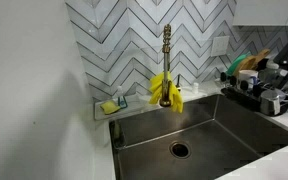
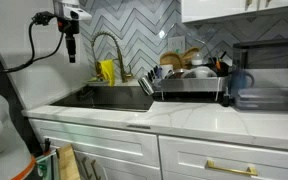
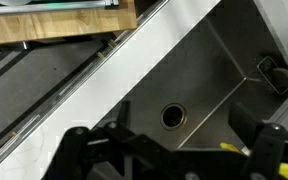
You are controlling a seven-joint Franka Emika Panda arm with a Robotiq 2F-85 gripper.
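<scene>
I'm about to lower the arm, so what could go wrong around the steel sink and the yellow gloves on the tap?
The open gripper hangs high over the stainless steel sink; a fast descent could knock its fingers on the hard rim or wall.
The pair of yellow gloves draped on the metal gooseneck faucet looks loose and may slide into the basin if brushed.

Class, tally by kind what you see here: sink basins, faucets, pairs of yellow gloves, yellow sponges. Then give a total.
Stainless steel sink basin: 1
Tall brass-coloured faucet: 1
Pair of yellow gloves draped on the faucet: 1
Yellow sponge in a small holder: 1
Total: 4
</scene>
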